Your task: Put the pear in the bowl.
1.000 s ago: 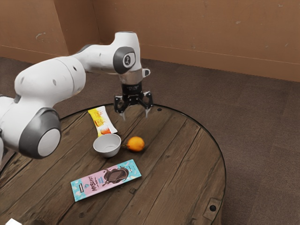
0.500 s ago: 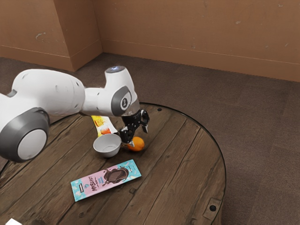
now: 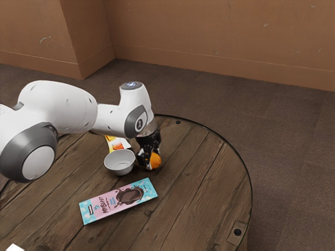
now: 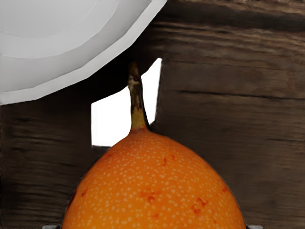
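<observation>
Wood tabletop (image 3: 201, 191), brown wall (image 3: 220, 36), dark floor (image 3: 293, 151)

White arm, dark gray joint caps.

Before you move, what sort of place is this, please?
Probably a plain indoor room, in simulation: it has brown walls with a baseboard, dark carpet and a round wooden table.

From the arm's (image 3: 60, 107) side, one camera faces down across the surface (image 3: 199, 198); the wrist's looks down close, sharing bowl (image 3: 120, 162) and pear (image 4: 152, 191).
</observation>
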Robot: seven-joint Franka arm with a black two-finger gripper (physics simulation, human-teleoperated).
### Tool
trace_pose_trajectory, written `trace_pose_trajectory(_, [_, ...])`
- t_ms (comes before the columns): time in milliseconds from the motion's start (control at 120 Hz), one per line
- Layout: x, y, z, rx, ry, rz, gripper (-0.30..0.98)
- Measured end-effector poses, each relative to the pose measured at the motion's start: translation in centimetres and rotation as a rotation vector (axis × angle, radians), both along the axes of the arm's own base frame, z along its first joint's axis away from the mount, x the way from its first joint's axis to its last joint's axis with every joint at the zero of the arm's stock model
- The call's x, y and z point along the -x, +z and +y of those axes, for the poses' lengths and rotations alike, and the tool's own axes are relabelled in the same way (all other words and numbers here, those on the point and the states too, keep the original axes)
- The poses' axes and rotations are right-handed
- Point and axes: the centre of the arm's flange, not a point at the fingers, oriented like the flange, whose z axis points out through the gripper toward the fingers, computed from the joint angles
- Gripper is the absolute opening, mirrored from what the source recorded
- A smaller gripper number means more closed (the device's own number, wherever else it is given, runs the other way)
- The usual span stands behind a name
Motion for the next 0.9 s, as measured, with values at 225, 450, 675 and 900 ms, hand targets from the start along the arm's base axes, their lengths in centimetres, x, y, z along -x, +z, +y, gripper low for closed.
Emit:
trace_pose_trajectory(225, [0.0,0.2,0.1,0.005,0.070,0.005,0.40])
trace_pose_trajectory(450, [-0.2,4.7,-0.5,-0.002,0.070,-0.046,0.34])
trace_pose_trajectory(675, [4.4,6.6,8.9,0.015,0.228,0.005,0.36])
trace_pose_trajectory(900, [5.0,6.0,10.6,0.012,0.272,0.027,0.53])
